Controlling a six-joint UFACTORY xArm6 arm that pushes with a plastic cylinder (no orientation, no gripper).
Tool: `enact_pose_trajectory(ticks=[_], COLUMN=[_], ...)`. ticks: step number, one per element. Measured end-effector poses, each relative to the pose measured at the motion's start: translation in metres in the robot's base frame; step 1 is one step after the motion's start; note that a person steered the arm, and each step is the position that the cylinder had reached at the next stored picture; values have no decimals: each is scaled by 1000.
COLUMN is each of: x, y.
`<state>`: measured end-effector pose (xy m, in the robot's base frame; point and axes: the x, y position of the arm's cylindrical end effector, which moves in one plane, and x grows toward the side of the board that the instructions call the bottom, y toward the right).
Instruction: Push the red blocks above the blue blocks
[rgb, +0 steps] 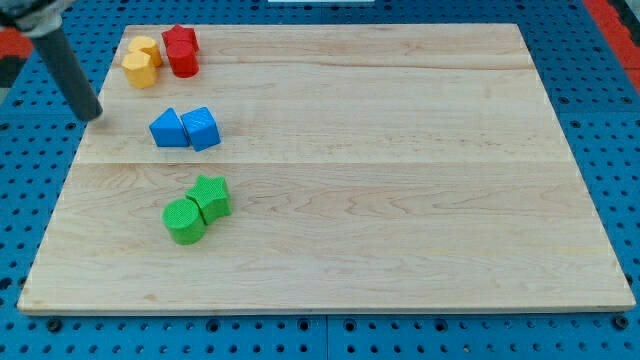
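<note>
- Tabletop (400, 200): pale wooden board, lying on a blue pegboard (610, 120).
- My tip (94, 117): lower end of a dark, tilted rod, at the board's left edge, left of the blue blocks and below the yellow ones, touching no block. The arm carries no fingers, so nothing is held.
- Red blocks: two, touching, at the view's top left; red cylinder (184, 61) in front, a second red block (180, 40) behind it, shape unclear.
- Blue blocks: blue triangular block (168, 129) and a blue angular block (202, 128), side by side, touching, directly below the red pair.
- Yellow blocks (142, 62): two, touching, just left of the red pair.
- Green cylinder (184, 221) and green star-shaped block (211, 196): touching, below the blue pair.
</note>
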<state>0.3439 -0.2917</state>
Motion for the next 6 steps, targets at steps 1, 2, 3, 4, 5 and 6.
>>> enact_pose_trajectory(ticks=[1, 2, 3, 4, 5, 6], x=[-63, -124, -151, -140, -97, -82], y=[0, 0, 34, 84, 89, 105])
